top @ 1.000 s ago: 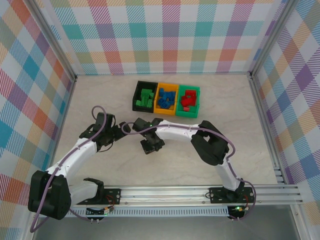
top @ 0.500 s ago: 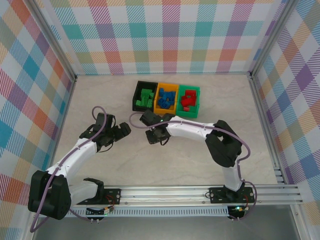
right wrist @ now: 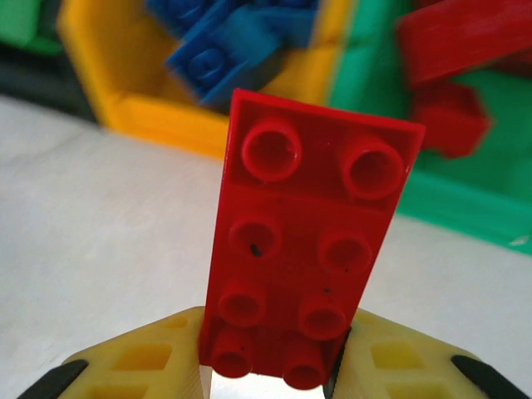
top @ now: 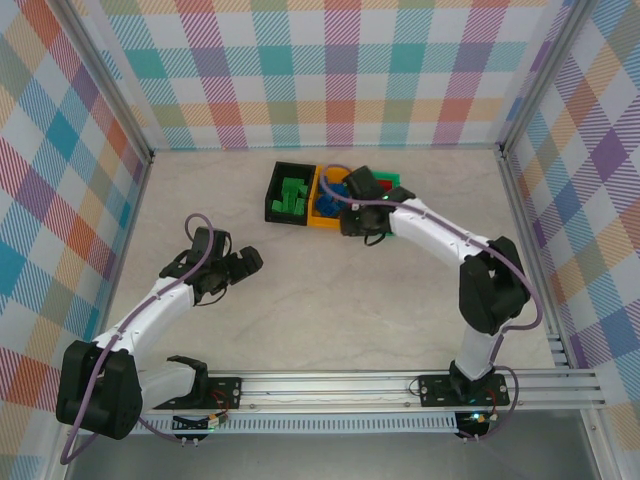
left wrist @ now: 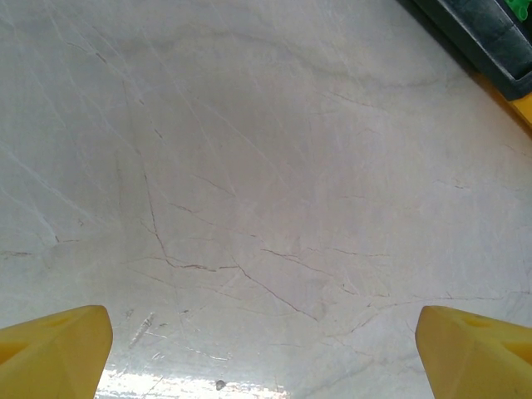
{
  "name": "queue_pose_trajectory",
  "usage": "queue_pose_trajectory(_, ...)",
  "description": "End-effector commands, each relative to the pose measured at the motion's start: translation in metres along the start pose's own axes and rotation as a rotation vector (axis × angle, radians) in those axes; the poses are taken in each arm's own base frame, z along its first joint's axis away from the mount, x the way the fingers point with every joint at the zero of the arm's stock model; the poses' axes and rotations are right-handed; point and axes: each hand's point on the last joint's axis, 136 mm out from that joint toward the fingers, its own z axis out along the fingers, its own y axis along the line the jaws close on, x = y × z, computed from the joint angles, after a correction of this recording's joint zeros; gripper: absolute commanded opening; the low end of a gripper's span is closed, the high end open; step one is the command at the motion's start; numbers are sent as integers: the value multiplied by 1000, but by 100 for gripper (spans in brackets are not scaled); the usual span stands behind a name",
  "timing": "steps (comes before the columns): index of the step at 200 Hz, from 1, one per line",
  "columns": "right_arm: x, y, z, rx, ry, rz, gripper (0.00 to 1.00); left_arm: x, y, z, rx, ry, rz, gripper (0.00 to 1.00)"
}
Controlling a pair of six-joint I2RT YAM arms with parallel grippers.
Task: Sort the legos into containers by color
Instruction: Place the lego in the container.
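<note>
Jutting from right claw, red lego

The left arm and the right arm are white tubes with fat black joints, and a thin purple cable runs along each. The left pincer and the right pincer have bright yellow fingers.

Left pincer spread; right pincer clamps red lego.
</note>
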Motion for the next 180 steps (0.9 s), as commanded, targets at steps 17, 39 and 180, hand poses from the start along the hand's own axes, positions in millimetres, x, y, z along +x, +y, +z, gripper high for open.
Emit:
queue_pose_trajectory(17, -32, -37, 1, 21, -31, 38, 36, 0, 2, -5, 18, -10, -11, 94)
queue_pose_trajectory(39, -40, -58, 14, 52, -8, 61, 38, 1, 3, -8, 17, -15, -9, 94)
queue_pose_trajectory(180, -12, -80, -12, 69, -48, 41, 60, -7, 9, -20, -19, -67, -2, 94)
